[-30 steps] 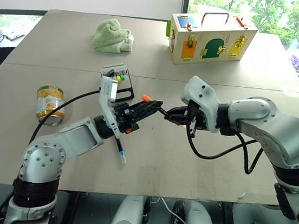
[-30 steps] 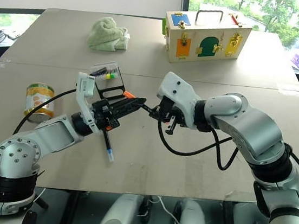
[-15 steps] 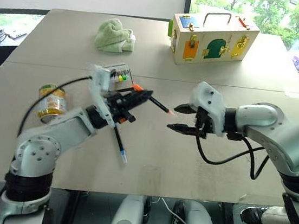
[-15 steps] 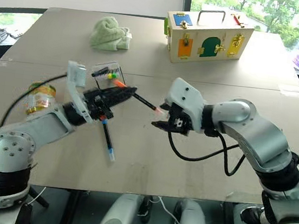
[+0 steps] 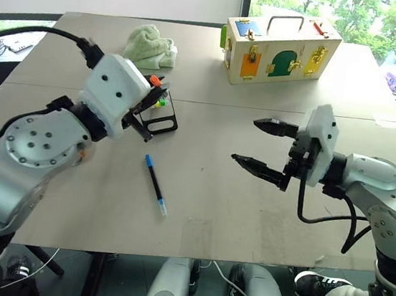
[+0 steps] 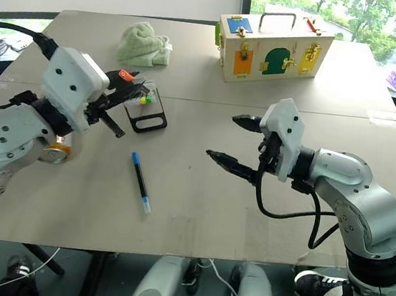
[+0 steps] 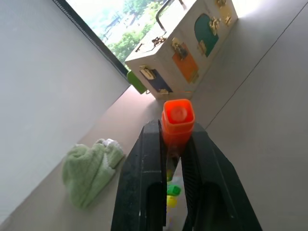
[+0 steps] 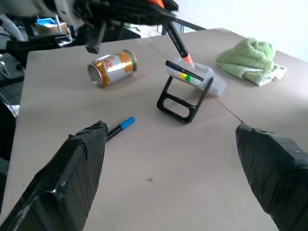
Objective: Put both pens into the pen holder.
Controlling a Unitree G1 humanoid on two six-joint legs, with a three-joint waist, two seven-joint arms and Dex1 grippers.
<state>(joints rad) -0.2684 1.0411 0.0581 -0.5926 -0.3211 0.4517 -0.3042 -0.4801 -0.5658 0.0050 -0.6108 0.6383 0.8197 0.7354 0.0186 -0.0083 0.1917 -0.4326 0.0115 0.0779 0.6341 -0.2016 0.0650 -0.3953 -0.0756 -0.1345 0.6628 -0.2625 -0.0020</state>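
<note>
Black plastic with a blue cap: that pen (image 5: 155, 184) lies flat on my matte tan table (image 5: 261, 221), nearest to me, its long axis running from the cap on the far left toward the pale tip on the near right. It sits between my two arms, somewhat closer to my left.

My right gripper (image 5: 262, 146) hangs over the bare table to the right of it, fingers spread wide and holding nothing.

Farther back on the left, my left gripper (image 6: 122, 88) is clamped tight on the orange-capped pen (image 7: 176, 126); in the left wrist view the square orange cap stands out past the two smooth black fingers (image 7: 144, 183). In the right wrist view the pen's other end slants down and ends right at the pen holder (image 8: 188, 91), a glossy black looped stand with a clear tray showing yellow and green marker tips. So I judge the coming move is a short push along the pen's own axis, down into that tray; the left arm is the one placed for it.

Beyond lie a soft green towel (image 5: 150, 47) and a wooden latch box (image 5: 280, 50).
</note>
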